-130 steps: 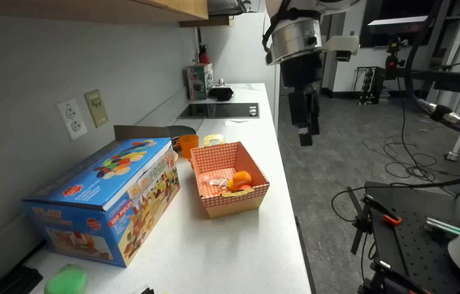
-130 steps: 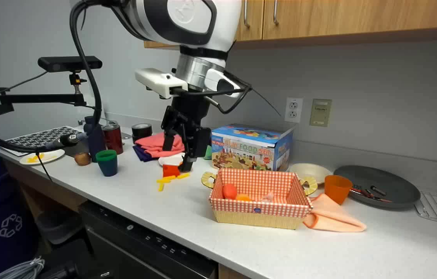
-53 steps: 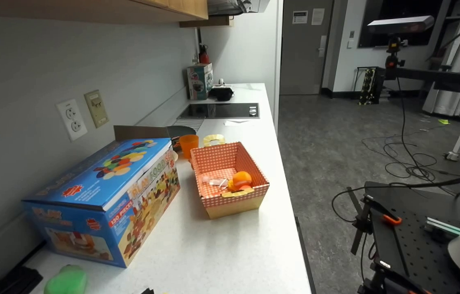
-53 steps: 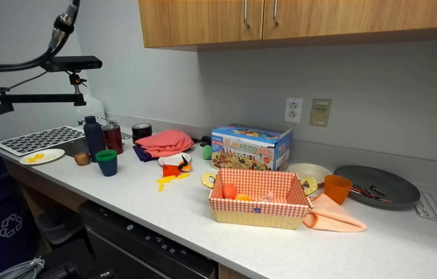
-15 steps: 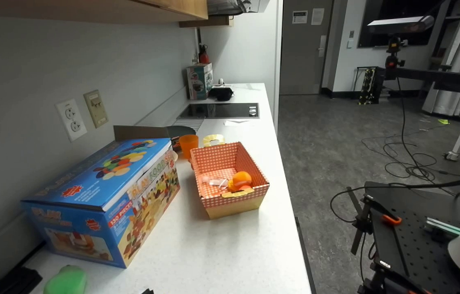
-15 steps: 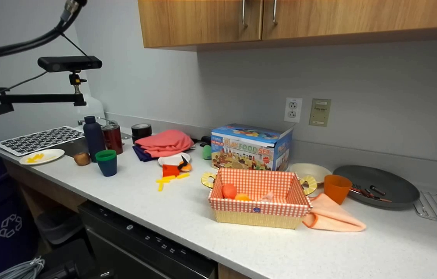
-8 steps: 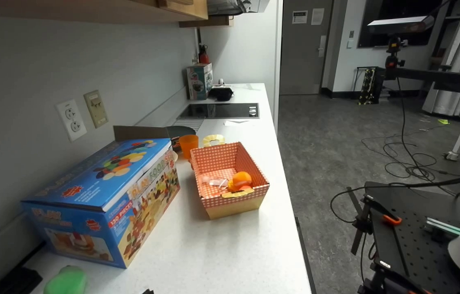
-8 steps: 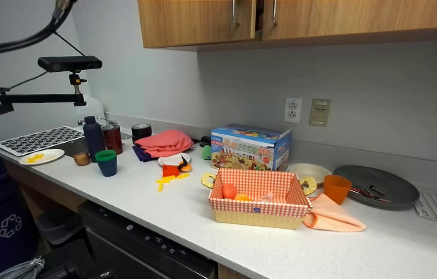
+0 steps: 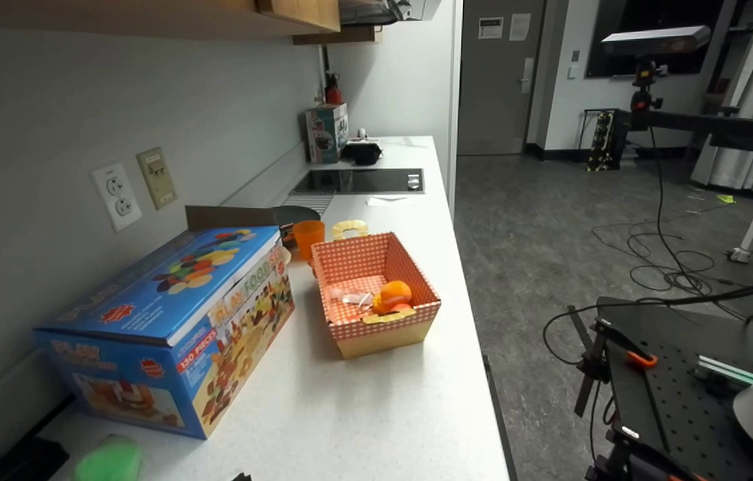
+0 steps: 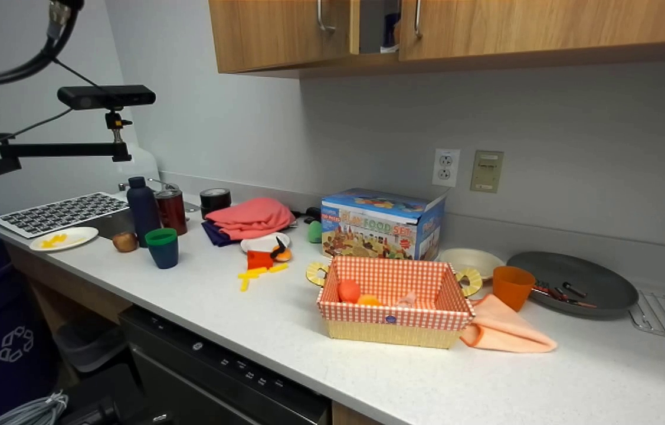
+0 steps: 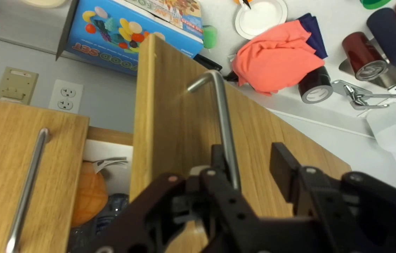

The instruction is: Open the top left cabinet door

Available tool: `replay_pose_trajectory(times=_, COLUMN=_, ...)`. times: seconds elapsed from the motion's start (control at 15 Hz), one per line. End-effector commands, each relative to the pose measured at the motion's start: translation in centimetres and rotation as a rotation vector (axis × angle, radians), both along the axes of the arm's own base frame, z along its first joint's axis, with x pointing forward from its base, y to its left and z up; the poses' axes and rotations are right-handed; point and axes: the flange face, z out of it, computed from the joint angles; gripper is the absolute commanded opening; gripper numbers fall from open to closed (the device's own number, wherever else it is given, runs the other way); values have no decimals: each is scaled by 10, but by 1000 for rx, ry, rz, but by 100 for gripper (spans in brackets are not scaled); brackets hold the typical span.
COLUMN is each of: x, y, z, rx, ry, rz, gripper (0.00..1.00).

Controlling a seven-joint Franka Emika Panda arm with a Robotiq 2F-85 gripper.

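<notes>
- Gripper is closing its fingers, now partly closed.
- One finger is sitting beside handle; can't tell if touching.
- Cabinet door is standing ajar.

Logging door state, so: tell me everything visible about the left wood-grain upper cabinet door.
The left light-brown wood-grain cabinet door stands partly open above the white countertop, a gap beside its free edge. It's a flat panel, apparently wood or laminate, paler along that edge. Near there sits a slim silvery metal bar handle. In the wrist view, the partly closed black tool straddles this handle; firm contact can't be confirmed. The door's top and hinges aren't visible.
</notes>
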Motion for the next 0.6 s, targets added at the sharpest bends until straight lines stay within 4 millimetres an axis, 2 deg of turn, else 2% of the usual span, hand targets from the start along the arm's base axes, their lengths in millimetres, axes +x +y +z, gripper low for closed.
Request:
replay_pose_trajectory(times=0.0, x=-55, y=39, z=-30, rx=-132, ry=69, rz=-2, gripper=6)
replay_pose_trajectory(times=0.07, x=-68, y=40, z=-35, rx=-205, ry=86, rz=-28, gripper=0)
replay_pose_trajectory(times=0.2, x=-94, y=48, z=-40, rx=-263, ry=130, rz=-93, gripper=0)
replay_pose_trajectory(times=0.27, x=-108, y=55, z=-40, rx=-245, ry=155, rz=-111, gripper=3)
replay_pose_trajectory(times=0.53, x=-155, y=79, z=-44, rx=-227, ry=184, rz=-194, gripper=3)
